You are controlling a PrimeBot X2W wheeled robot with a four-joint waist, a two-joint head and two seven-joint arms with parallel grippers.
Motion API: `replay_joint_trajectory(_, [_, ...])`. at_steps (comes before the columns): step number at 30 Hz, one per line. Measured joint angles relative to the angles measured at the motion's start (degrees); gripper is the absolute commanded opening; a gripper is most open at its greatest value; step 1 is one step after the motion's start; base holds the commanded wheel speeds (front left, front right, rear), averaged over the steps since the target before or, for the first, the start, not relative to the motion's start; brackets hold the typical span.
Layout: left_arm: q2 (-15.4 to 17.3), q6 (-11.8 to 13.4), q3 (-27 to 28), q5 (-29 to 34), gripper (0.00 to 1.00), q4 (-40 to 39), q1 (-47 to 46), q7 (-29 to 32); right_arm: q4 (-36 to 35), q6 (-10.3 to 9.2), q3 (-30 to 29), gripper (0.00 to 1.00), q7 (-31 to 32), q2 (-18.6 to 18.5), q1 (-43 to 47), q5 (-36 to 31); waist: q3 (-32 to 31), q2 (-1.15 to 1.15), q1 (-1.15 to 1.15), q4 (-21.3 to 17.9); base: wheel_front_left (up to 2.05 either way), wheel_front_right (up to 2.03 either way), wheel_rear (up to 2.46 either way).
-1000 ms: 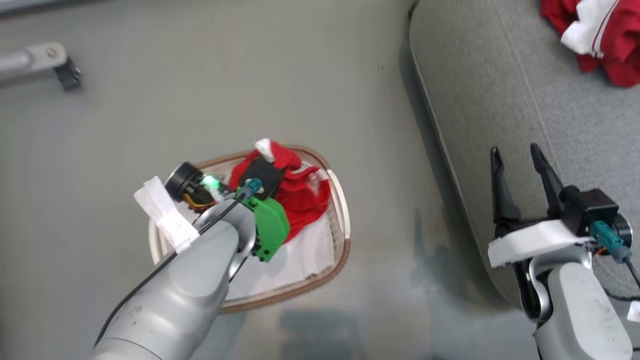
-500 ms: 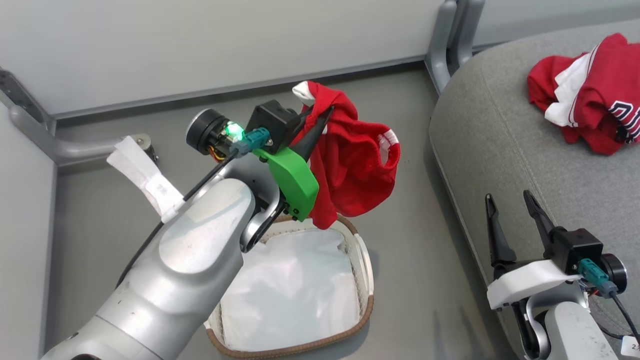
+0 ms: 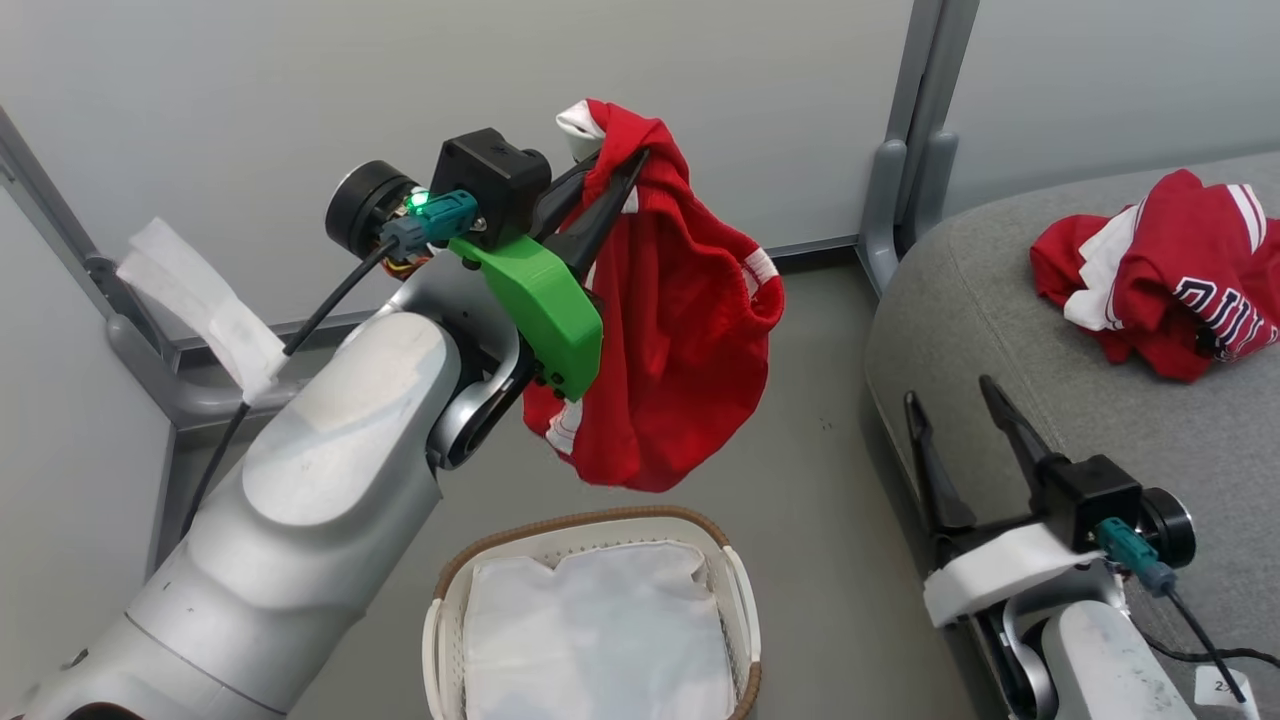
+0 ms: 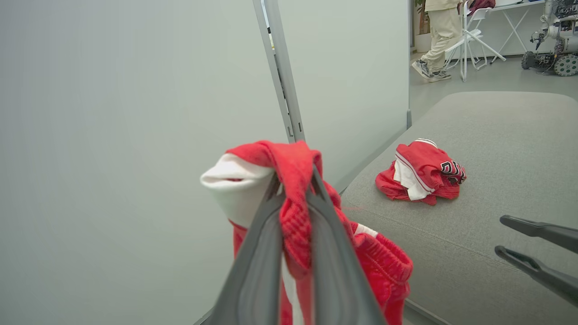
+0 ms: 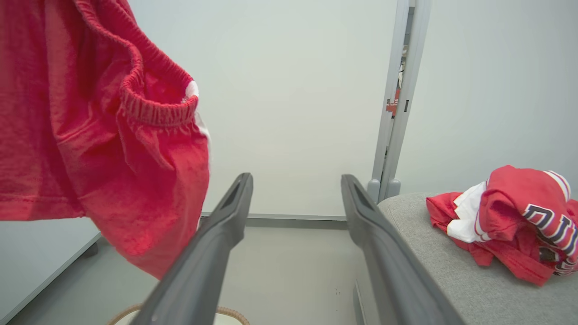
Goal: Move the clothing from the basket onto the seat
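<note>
Upper centre of the head view, the left gripper pinches the red shorts by the bunched waistband, jaws closed on the cloth. The shorts therefore hang clear above the basket at the bottom, free to be carried to the seat on the right. A red jersey already lies there. The right gripper, lower right, stands open and empty. A white sheet lines the basket. Anything beneath it is hidden, and the basket's near end is cut off.
</note>
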Motion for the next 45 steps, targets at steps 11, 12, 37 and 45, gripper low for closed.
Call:
replay_joint_trajectory(11, [0.99, 0.40, -0.01, -0.40, 0.00, -3.70, -1.14, 1.80, 3.01, 0.00, 11.28, 1.00, -0.01, 0.07, -6.97, -3.07, -0.59, 0.00, 0.00, 0.25, 0.00, 0.00, 0.00])
replay_joint_trajectory(12, [0.99, 0.49, 0.00, -0.42, 0.00, -4.01, -1.24, 1.96, 3.99, 0.00, 11.76, 1.00, -0.01, 0.08, -8.12, -3.53, -0.58, 0.00, 0.00, 0.32, 0.00, 0.00, 0.00])
replay_joint_trajectory(37, [1.42, 1.43, -1.82, -1.68, 0.00, -8.10, -0.26, 2.77, 20.09, 0.00, 18.47, 0.00, 0.00, 0.04, -24.64, -1.69, -0.69, 0.00, 0.00, 4.00, 0.00, 0.00, 0.00])
replay_joint_trajectory(45, [3.15, 3.36, -1.24, -1.90, 0.63, -5.38, 3.76, -0.68, 18.96, 0.00, 15.17, 0.00, 0.00, 0.03, -24.66, -3.68, -0.52, 0.00, 0.00, 2.84, 0.00, 0.00, 0.00])
